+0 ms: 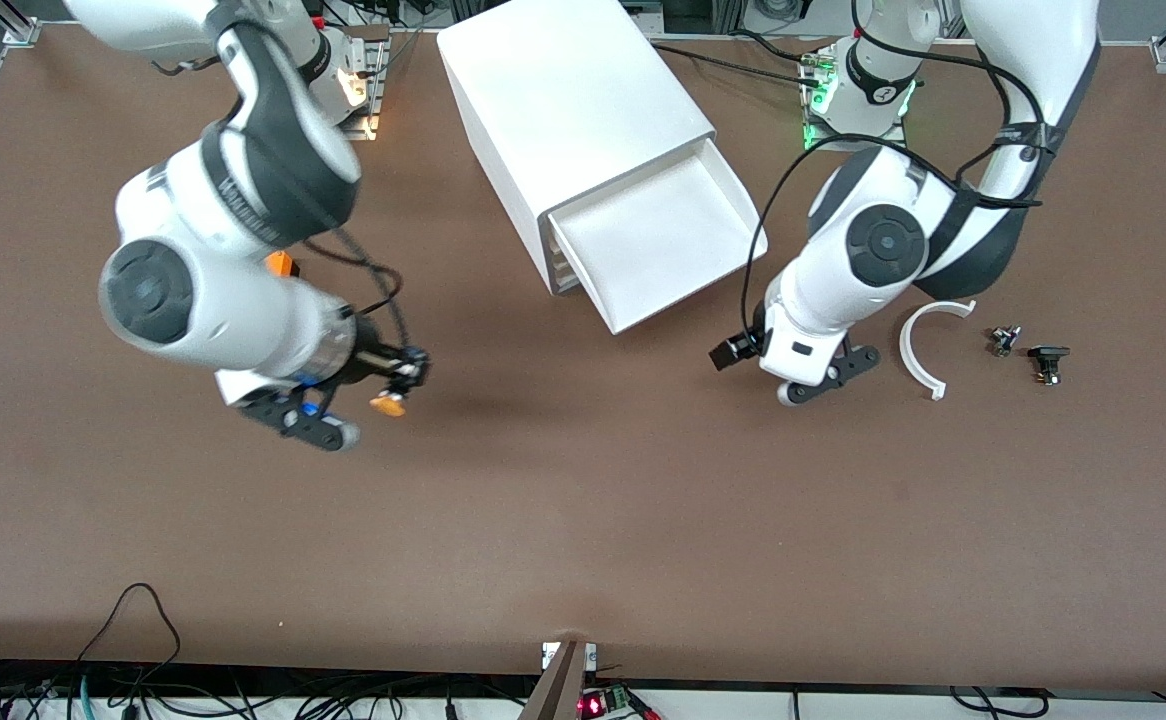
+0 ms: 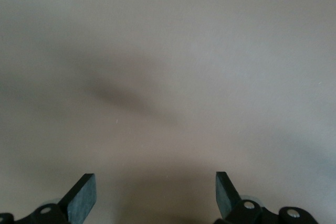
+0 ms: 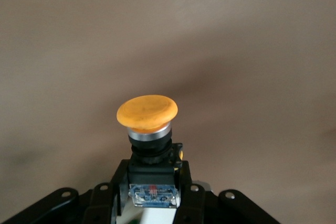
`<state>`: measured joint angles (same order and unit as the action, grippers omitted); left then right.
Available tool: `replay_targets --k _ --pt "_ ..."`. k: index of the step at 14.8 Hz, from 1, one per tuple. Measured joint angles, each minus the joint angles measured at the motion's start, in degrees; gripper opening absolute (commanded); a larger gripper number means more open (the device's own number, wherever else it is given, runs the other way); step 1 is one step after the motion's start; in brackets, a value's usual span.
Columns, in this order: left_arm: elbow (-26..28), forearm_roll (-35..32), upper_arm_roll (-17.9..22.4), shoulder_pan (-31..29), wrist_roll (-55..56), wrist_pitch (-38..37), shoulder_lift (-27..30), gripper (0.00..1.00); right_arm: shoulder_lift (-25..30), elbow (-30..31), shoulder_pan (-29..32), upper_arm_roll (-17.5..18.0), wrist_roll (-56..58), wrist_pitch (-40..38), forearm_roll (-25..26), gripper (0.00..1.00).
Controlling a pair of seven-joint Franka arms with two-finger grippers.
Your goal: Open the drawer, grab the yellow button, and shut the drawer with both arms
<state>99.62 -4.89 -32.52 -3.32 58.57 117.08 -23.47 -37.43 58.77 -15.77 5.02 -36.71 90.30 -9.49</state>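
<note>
The drawer [image 1: 658,235], a shallow white tray at the top of the white cabinet [image 1: 573,110], stands pulled out and looks empty. My right gripper [image 1: 323,412] is up over bare table toward the right arm's end, shut on the button [image 1: 386,405]. In the right wrist view the fingers [image 3: 118,182] clamp the button's black body above its blue bit, and the orange cap [image 3: 147,113] points away. My left gripper [image 1: 828,375] hangs high over the table beside the open drawer, toward the left arm's end. It is open and empty in the left wrist view [image 2: 155,192].
A white curved strip [image 1: 928,345] and two small black parts [image 1: 1005,340] [image 1: 1048,362] lie toward the left arm's end. An orange cube [image 1: 281,263] peeks out from under the right arm. Brown table [image 1: 583,520] stretches nearer the front camera.
</note>
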Motion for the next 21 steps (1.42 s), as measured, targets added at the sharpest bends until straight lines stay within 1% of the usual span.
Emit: replay_targets --k 2,4,6,7,11,14,16,18,19,20,21 --pt "1.28 0.0 -0.39 1.52 3.59 0.19 0.32 1.0 -0.39 2.27 3.5 -0.07 9.08 -0.02 3.82 0.0" --pt "2.02 0.0 -1.08 2.94 6.18 0.24 0.6 1.0 -0.71 4.69 5.91 -0.08 15.22 1.04 8.38 0.0" --pt "2.78 0.0 -2.47 3.75 7.77 0.25 0.84 1.0 -0.86 8.1 7.91 -0.14 20.01 4.5 11.06 0.0" --pt "3.59 -0.03 -3.9 3.97 8.66 0.29 1.06 1.0 -1.04 11.51 9.84 -0.27 23.81 8.66 11.91 0.0" --pt "4.95 -0.04 -6.9 4.06 9.32 0.31 1.32 1.0 -1.48 20.98 14.88 -0.6 31.13 20.59 12.09 0.0" --pt "5.85 -0.04 -8.31 4.03 9.64 0.31 1.71 1.0 -2.12 27.88 17.2 -1.12 32.25 28.68 12.21 0.0" --pt "6.62 -0.04 -9.52 4.0 10.22 0.31 1.96 1.0 -2.68 30.88 18.15 -1.3 32.37 31.79 12.21 0.0" --pt "7.34 -0.04 -11.2 4.0 11.14 0.27 2.08 1.0 -3.34 31.99 18.83 -1.33 32.37 32.65 12.21 0.0" --pt "7.78 -0.04 -12.16 4.01 11.51 0.26 2.12 1.0 -3.64 32.09 19.02 -1.33 32.34 32.75 12.21 0.02" --pt "8.27 -0.04 -13.01 4.04 11.86 0.26 2.16 1.0 -3.8 32.13 19.1 -1.33 32.31 32.81 12.21 0.09" --pt "8.8 -0.04 -13.84 4.05 11.99 0.26 2.16 1.0 -3.94 32.14 19.14 -1.32 32.29 32.92 12.21 0.19"
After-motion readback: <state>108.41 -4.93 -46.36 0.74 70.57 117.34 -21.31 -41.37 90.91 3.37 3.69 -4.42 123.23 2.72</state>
